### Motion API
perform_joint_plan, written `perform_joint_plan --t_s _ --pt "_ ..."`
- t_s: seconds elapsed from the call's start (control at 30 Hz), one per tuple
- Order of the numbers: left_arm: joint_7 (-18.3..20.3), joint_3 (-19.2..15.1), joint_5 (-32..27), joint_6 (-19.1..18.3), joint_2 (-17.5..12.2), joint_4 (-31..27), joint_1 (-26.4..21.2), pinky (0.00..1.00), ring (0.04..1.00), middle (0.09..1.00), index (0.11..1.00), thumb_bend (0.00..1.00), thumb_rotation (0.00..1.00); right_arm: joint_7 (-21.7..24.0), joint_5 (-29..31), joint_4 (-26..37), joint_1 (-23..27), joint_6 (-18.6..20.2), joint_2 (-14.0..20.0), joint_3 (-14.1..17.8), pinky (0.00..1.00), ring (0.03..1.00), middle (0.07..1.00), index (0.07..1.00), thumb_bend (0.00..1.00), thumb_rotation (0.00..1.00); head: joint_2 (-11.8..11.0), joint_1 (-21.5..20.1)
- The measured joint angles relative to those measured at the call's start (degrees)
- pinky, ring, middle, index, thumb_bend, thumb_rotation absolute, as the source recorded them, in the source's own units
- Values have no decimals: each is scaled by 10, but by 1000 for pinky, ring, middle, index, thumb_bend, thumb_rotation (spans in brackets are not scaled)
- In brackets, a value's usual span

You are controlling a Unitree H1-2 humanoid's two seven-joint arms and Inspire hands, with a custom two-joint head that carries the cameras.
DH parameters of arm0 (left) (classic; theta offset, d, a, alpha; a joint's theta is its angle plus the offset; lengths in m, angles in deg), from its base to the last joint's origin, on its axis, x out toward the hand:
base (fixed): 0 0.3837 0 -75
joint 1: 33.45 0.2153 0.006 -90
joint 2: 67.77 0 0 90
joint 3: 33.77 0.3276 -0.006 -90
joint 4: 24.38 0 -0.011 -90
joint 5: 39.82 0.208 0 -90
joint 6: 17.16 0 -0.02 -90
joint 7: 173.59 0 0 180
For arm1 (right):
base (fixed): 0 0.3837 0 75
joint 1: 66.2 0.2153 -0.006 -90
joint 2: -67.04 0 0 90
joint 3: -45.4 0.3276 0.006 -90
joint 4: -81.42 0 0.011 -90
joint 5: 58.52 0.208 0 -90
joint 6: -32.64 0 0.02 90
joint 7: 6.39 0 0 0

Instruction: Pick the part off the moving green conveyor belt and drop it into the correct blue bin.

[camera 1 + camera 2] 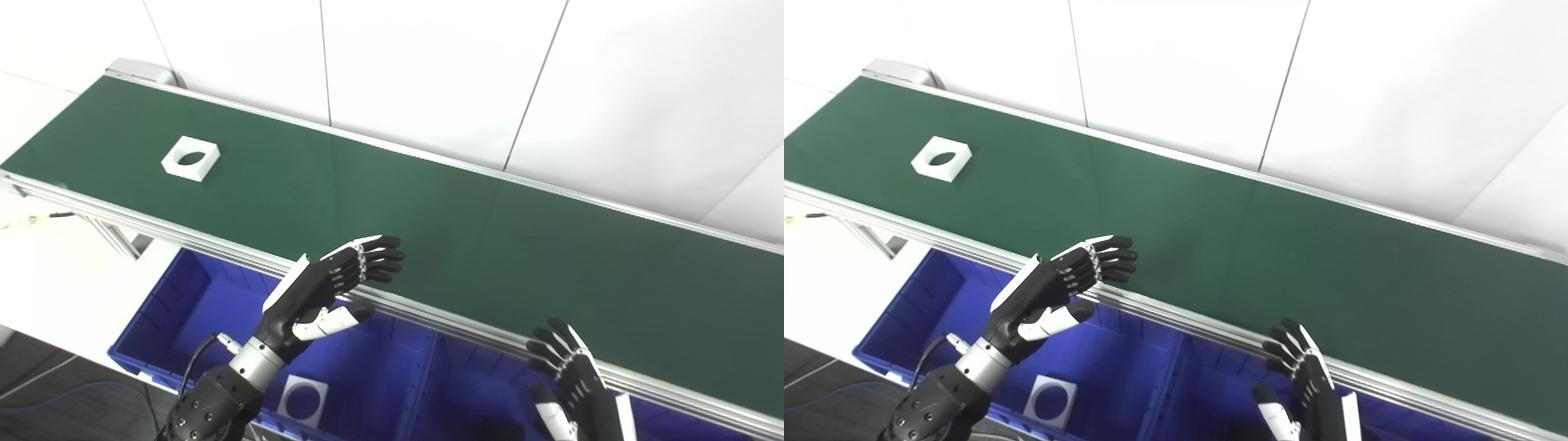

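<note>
Left eye view shows us waiting at the green conveyor belt [465,226] with both hands empty. Our left hand [331,288] hangs above the belt's near rail, fingers spread and slightly curled, thumb apart, grasping nothing. Our right hand [572,373] sits low at the near rail, fingers extended and apart, also released.

The part [190,158], a white square block with a round hole through it, lies flat on the belt far to the left, well apart from both hands. 1 similar white square piece [303,400] already lies in the left blue bin [184,300]; the right blue bin [478,392] sits beside it, under our right hand.

We judge timing as the main risk: closing late on a moving part would leave us grasping air. Its low, flat shape could also slip from the fingertips, or we could knock it askew against the rail.
</note>
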Motion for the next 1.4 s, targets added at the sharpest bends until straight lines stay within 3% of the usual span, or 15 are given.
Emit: perform_joint_plan --t_s 0.13,0.4,0.9,1.13,1.4 --pt "-2 -6 13 -10 -7 0 -10 734 751 784 819 790 611 0 2 -12 1 -1 0 2 699 778 822 891 505 642 -24 18" --pt "1 -14 14 -12 -29 2 -39 736 760 797 829 782 593 4 14 -40 9 -22 4 4 732 810 860 921 444 638 -48 23" --pt "4 -24 9 -22 -57 0 -67 754 772 804 836 783 561 6 15 -69 25 -49 7 4 732 812 856 922 377 618 -67 29" --pt "8 -46 26 -30 -93 0 -100 770 789 818 847 802 588 6 15 -72 27 -51 6 4 726 808 854 922 356 597 -73 31" --pt "30 -79 27 -41 -174 32 -163 784 813 856 868 816 492 6 18 -85 34 -53 6 6 738 812 852 924 356 590 -79 33"
